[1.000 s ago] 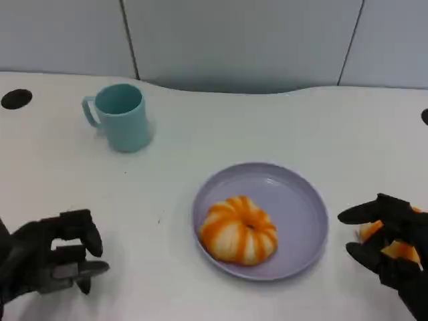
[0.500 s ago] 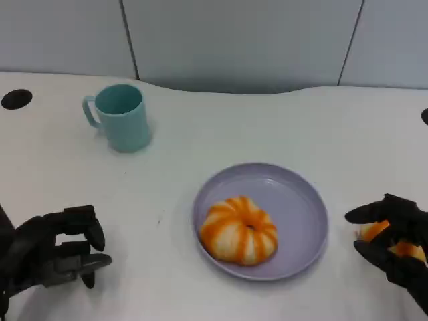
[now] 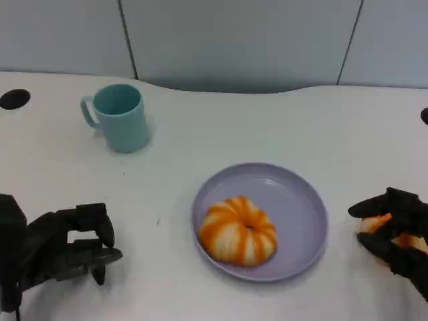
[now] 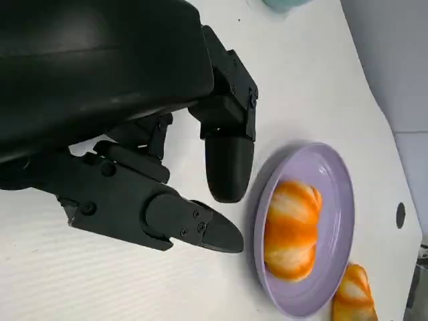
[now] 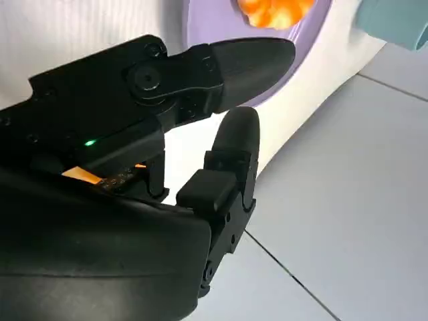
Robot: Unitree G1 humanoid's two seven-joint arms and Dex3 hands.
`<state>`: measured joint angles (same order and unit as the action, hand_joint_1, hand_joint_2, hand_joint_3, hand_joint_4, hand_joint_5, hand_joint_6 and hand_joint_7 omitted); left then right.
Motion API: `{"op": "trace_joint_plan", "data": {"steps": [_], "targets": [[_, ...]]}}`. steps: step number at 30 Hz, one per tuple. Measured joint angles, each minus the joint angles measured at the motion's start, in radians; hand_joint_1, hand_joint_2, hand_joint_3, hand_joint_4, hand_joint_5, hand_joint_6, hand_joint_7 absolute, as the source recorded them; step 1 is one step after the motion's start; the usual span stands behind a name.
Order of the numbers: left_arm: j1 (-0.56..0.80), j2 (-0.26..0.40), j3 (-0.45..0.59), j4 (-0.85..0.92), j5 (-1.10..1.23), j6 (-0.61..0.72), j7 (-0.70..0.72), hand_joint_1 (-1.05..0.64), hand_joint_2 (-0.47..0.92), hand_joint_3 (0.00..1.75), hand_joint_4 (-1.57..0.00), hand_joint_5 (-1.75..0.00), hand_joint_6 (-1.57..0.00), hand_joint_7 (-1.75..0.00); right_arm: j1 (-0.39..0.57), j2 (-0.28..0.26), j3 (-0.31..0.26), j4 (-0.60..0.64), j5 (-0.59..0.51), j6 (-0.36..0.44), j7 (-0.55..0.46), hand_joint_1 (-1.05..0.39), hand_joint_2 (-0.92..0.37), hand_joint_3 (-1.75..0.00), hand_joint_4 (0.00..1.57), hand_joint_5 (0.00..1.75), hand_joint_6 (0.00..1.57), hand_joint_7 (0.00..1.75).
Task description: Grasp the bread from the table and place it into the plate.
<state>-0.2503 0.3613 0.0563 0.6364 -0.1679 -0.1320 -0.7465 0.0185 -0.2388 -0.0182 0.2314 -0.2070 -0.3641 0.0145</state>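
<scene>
— Where is the bread?

— One orange-and-white striped bun [image 3: 239,231] lies in the lilac plate [image 3: 304,207], on its near left part. The plate sits on the white table [image 3: 221,127], near the middle. A second piece of bread [image 3: 378,226] lies on the table just right of the plate, at the near right edge.

— And the right hand?

— The right hand [image 3: 396,231] is over that second piece, its black fingers curved above it. Whether the fingers press on the bread or stand just clear of it, I cannot tell.

— The left hand?

— The left hand [image 3: 70,246] is at the near left, well apart from the plate. It holds nothing; its fingers [image 4: 227,160] are bent but apart from the thumb, with bare table showing between them.

— Anything else on the table?

— A teal mug [image 3: 119,117] stands upright at the far left, handle to the left.
</scene>
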Motion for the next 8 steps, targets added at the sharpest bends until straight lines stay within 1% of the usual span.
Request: {"op": "trace_joint_plan", "data": {"steps": [5, 8], "targets": [[-0.011, 0.001, -0.001, 0.016, 0.005, -0.028, -0.007, -0.39, 0.87, 0.02, -0.70, -1.75, -0.55, -1.75, -0.008, 0.000, 0.000, 0.005, -0.001, -0.013, -0.005, -0.26, -0.92, -0.16, 0.73, 1.14, 0.76, 0.69], [-0.011, 0.001, -0.002, 0.018, 0.008, -0.035, -0.007, -0.38, 0.87, 0.02, -0.71, -1.75, -0.55, -1.75, -0.008, 0.000, 0.000, 0.005, -0.003, -0.013, -0.007, -0.25, -0.92, -0.16, 0.74, 1.14, 0.77, 0.69]]}}
